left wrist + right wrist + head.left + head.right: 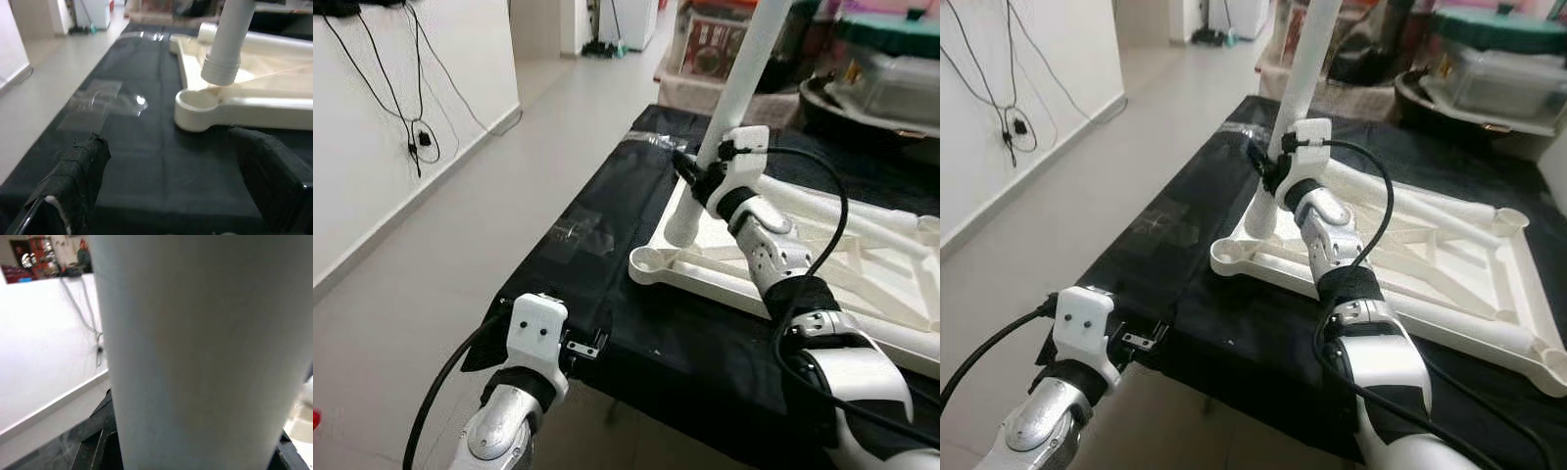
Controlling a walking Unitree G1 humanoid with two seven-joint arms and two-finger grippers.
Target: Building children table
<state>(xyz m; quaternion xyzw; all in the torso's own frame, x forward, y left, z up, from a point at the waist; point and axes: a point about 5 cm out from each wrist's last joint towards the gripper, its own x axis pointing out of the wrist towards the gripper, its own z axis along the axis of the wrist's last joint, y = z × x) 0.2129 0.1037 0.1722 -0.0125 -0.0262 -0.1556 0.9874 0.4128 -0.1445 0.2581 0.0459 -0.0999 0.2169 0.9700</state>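
A: Where is the right end effector [697,174]?

B: It is clamped on the leg [734,93], low on the tube, above the surface's [607,245] left side. The right wrist view has the white tube pressed between its black fingers [95,445].

A: How does the leg stand?

B: It tilts, with its top leaning to the right. Its ribbed lower end hangs just above the socket [198,100] at the near left corner of the tabletop [862,264]. In the left wrist view the end is not seated in that ring.

A: And the tabletop?

B: It is a white panel lying upside down, ribs showing, on the black cloth [1165,245] that covers the surface. It lies toward the surface's right side, and a second corner socket [1511,220] shows at the far right.

A: The left end effector [171,196]?

B: Its fingers are spread wide and hold nothing. It sits at the surface's near left corner, pointing across the cloth toward the socket, well short of it.

A: Anything else?

B: A patch of clear tape [100,100] shines on the cloth near the left edge. Cables [416,137] hang on the white wall to the left, and a tiled floor [460,255] runs alongside the surface.
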